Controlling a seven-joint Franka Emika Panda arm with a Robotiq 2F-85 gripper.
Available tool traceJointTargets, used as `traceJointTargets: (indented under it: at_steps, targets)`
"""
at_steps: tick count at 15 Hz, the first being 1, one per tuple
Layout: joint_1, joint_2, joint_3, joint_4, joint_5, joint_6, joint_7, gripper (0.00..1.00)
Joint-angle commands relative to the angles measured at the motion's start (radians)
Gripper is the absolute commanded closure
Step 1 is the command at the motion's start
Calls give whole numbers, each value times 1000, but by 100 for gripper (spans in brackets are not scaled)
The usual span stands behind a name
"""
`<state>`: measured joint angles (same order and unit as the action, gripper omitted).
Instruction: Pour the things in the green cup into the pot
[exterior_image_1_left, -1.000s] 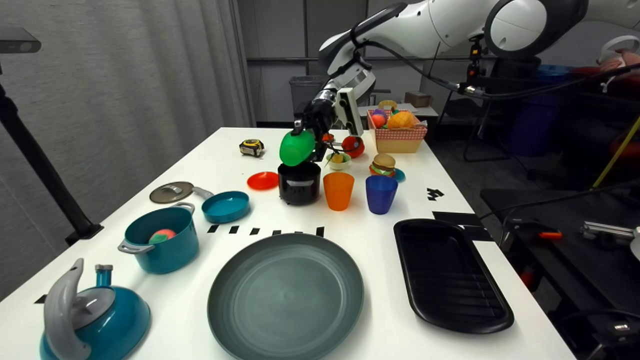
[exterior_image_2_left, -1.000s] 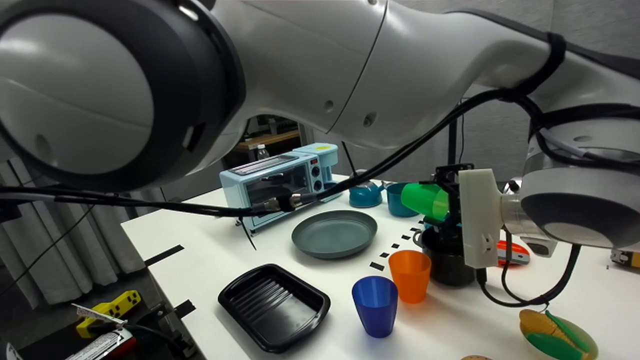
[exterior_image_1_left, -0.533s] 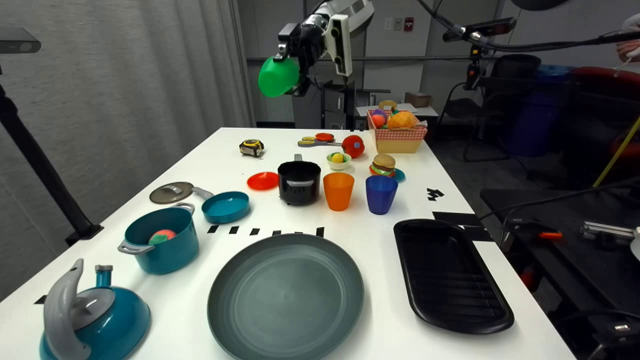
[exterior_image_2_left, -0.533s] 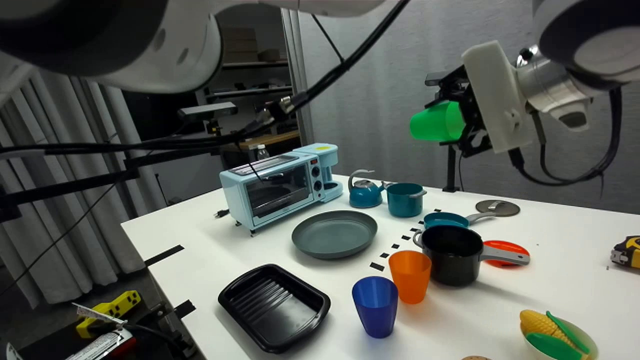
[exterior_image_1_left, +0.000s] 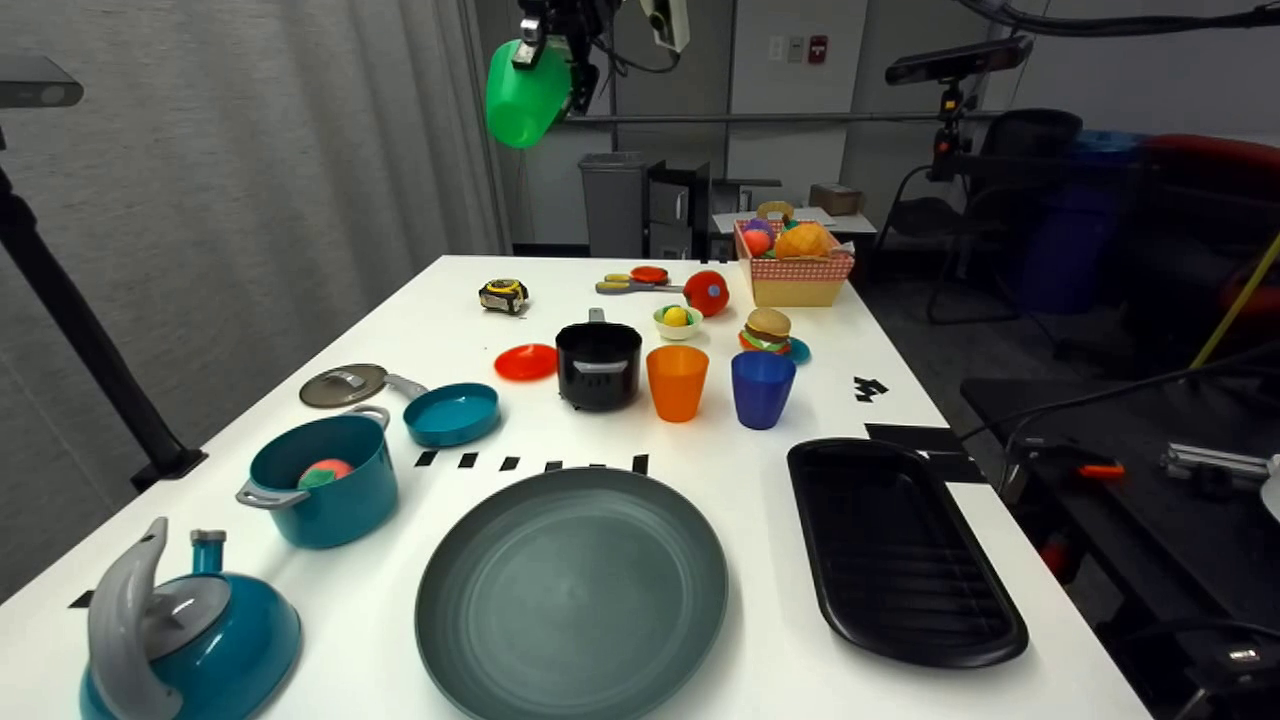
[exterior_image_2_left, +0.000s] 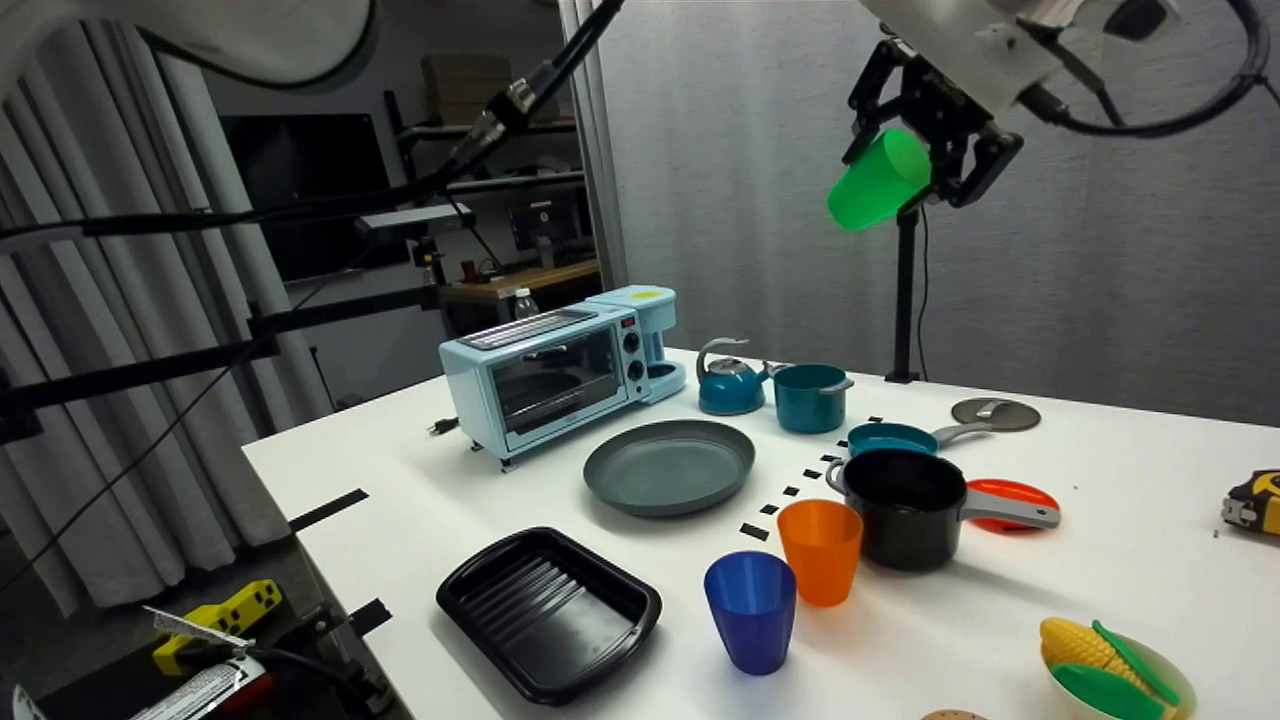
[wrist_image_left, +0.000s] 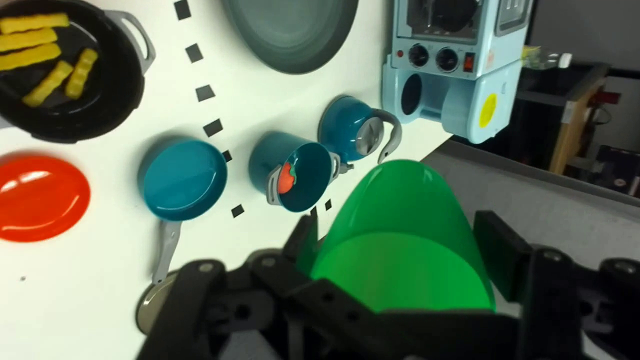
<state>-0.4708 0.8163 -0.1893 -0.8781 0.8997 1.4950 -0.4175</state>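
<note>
In the wrist view, the pot (wrist_image_left: 75, 117), with yellow sticks (wrist_image_left: 30, 41) inside, is seen at ten o'clock from the fingers (wrist_image_left: 504, 257). Between these, parted only to its width, the green cup (exterior_image_2_left: 880, 182) is clasped well above the tabletop (exterior_image_2_left: 400, 480); in an exterior view its long axis is slanted, base toward half past seven. Righting before setting-down is judged necessary.

PLACE: lab | SHOWN BY: robot arm (exterior_image_2_left: 220, 35) | mounted camera (exterior_image_1_left: 958, 60) | tape-marked white table (exterior_image_2_left: 380, 440)

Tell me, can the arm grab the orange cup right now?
Probably not: its tool is holding the green cup, which would likely have to be put down first. The orange cup stands upright, rim exposed, though.
</note>
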Motion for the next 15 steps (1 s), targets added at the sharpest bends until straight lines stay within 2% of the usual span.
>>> traceJointTargets:
  at_steps: [1,5,9,10,15]
  targets:
    - [147,-144,-68,-187,-131,160,-36,45]
    - [327,-232,-121,-361,-311,356,-22,45]
    - [485,-270,-153,-540,-489,524,10,45]
    - [429,-287,-36,-580,-595,577,57,45]
    - [434,-288,28,-726,-793,736,205,45]
